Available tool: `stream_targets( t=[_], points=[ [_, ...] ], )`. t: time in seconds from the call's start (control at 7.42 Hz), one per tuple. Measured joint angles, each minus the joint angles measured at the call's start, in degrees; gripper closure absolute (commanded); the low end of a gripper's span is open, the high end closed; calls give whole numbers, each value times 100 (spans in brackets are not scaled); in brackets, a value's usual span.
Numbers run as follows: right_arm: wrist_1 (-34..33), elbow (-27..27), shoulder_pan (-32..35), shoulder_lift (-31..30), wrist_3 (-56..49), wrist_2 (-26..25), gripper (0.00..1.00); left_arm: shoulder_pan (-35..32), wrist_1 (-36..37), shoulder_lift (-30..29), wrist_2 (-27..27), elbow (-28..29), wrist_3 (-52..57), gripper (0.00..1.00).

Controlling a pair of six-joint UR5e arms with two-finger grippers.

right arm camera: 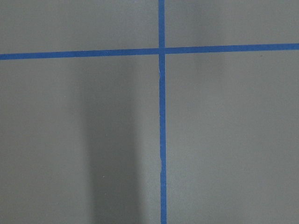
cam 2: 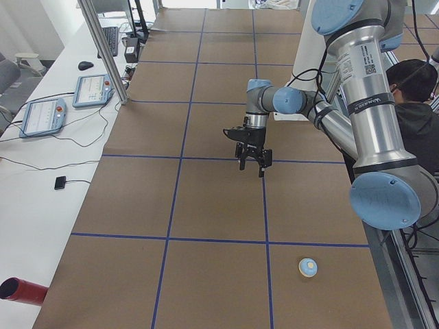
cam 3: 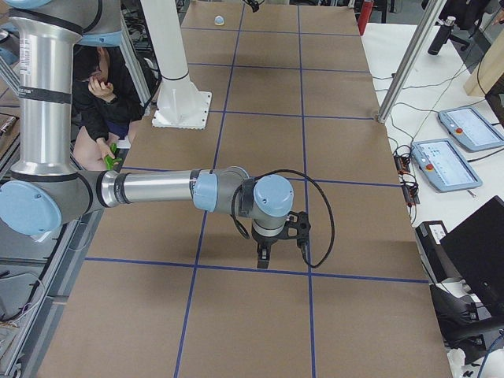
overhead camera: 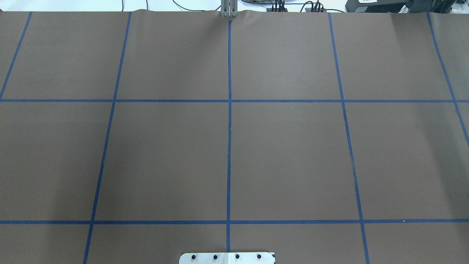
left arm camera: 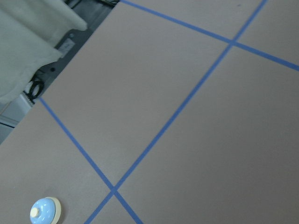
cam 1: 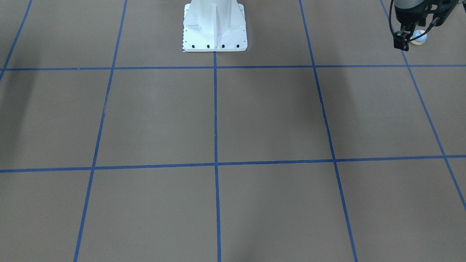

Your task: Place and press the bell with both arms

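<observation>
The light-blue bell [cam 2: 308, 267] with its cream button stands on the brown mat near the table's left end, close to the robot-side edge. It also shows in the left wrist view [left arm camera: 45, 211], in the front view [cam 1: 419, 37] and far off in the right side view [cam 3: 220, 19]. My left gripper [cam 2: 252, 162] hangs above the mat, apart from the bell and further toward the table's middle, with its jaws spread and empty. It also shows in the front view [cam 1: 413, 30]. My right gripper [cam 3: 262, 256] points down over a grid line at the right end. It is open.
The white pedestal base [cam 1: 214, 32] is bolted at the robot side. A seated person [cam 2: 411, 89] is behind the robot. A side table holds teach pendants [cam 2: 41, 116] and a red cylinder [cam 2: 20, 291]. A metal post [cam 2: 103, 48] stands at the mat's far edge.
</observation>
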Motion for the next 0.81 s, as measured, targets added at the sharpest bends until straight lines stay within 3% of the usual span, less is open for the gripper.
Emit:
stream_targets(
  t=[0.4,0.81],
  points=[
    [0,1,0,19,-6,-13,0,1400,-47,795,235,108,-2965,0],
    [0,1,0,30,-14,-83,0,3012,-364,1063,245,732,-5668,0]
  ],
)
